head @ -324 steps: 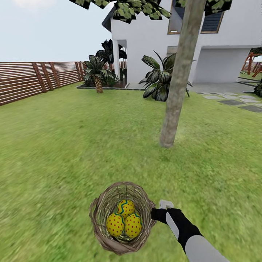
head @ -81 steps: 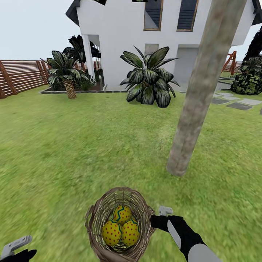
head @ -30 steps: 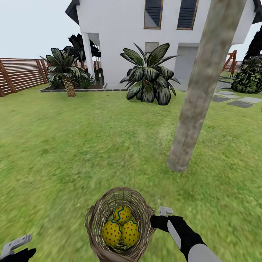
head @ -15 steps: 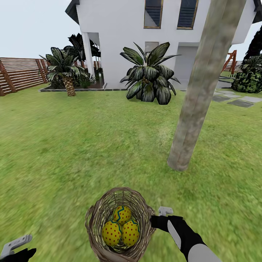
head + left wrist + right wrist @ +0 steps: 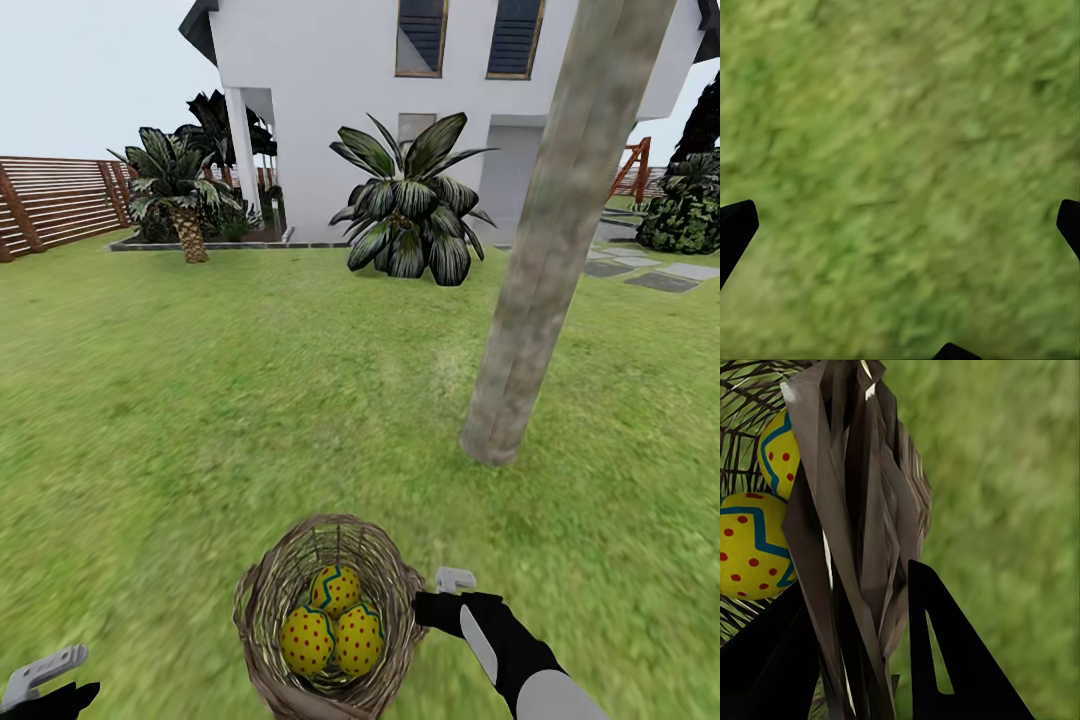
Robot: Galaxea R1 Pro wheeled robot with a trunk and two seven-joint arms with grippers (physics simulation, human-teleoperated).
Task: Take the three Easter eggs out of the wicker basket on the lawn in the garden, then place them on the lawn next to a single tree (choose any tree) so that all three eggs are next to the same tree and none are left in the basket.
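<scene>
Lawn (image 5: 200,400) grass runs bright green from the white house (image 5: 330,120) and the slatted fence (image 5: 60,205) toward the camera. On it stands the tree (image 5: 545,250), its thick mottled grey-brown trunk leaning slightly, with its foot in the grass beyond and to the right of the wicker basket (image 5: 262,610). A broad-leaved dark plant (image 5: 410,210) grows by the house wall.

That basket is a tan, open-weave bucket shape, held above the grass at the bottom of the head view. All three Easter eggs (image 5: 335,625) lie inside it, packed touching one another: yellow shells, red dots, a blue-green zigzag band.

In the head view the right gripper (image 5: 440,597) meets the basket's right rim. The right wrist view gives the detail: its two dark fingers (image 5: 945,660) stand close together with the woven wall (image 5: 855,547) pinched between them, and two of the eggs (image 5: 750,547) show through the weave just inside.

At the bottom left corner of the head view, the left gripper (image 5: 40,675) is well apart from the basket. In the left wrist view its fingertips (image 5: 735,229) sit spread wide at opposite edges, with nothing but grass (image 5: 900,172) between them.
</scene>
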